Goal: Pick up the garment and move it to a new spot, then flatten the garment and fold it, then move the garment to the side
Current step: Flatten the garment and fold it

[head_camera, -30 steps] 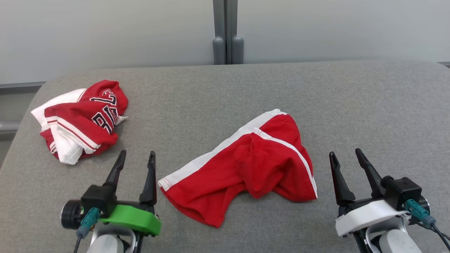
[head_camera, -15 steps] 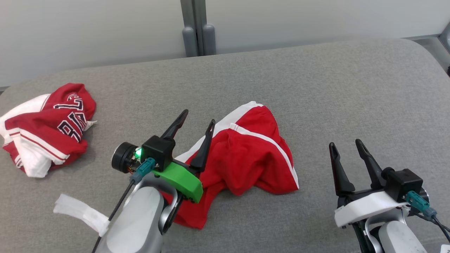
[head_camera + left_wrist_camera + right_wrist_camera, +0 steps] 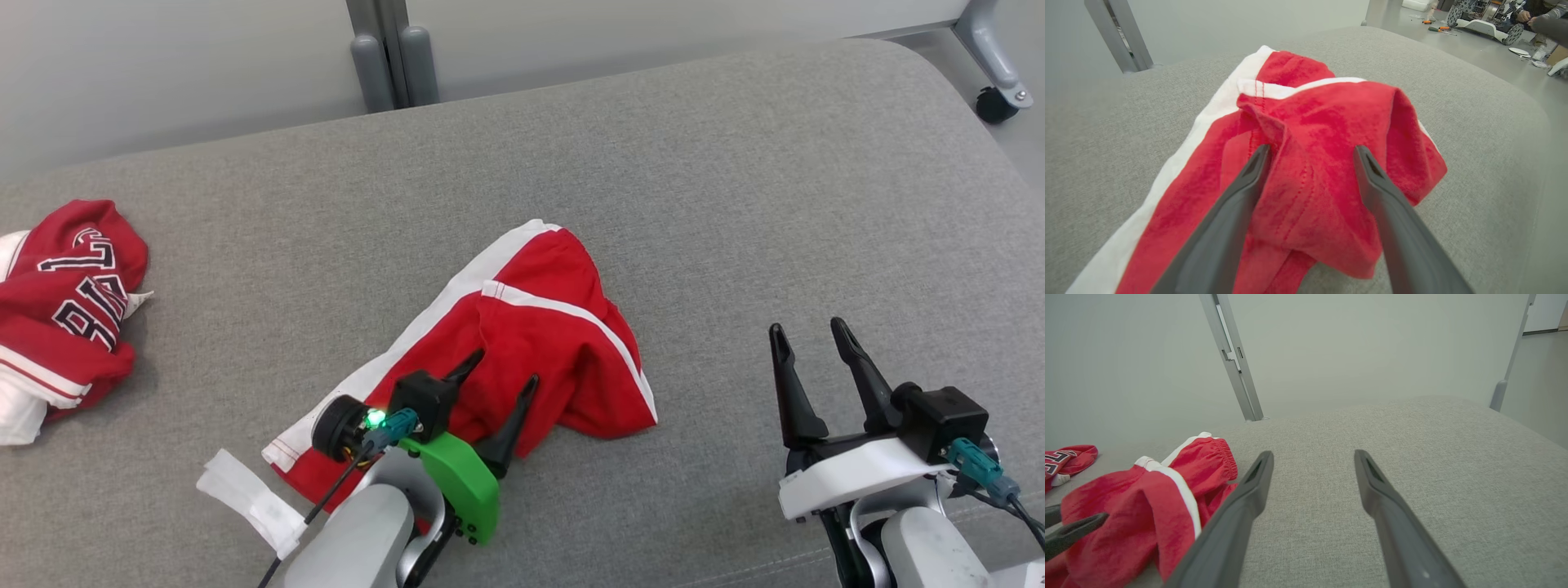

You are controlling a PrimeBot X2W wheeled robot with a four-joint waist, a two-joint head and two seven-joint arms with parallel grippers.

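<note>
left jaws apart over red shorts [image 3: 563, 327]

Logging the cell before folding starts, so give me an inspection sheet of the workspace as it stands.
Surface: grey padded table, fabric-covered, rounded corners.
Job's things: red shorts with white stripes, crumpled, near the middle.
Clutter: red and white jersey bunched at the left edge; white strip by the left forearm.
Grippers: left gripper open, fingers astride a raised fold of the shorts; right gripper open, over bare table.
Cables: teal-plugged left cable and right cable, one at each wrist.
Surroundings: grey post and pale wall behind; caster wheel far right.
</note>
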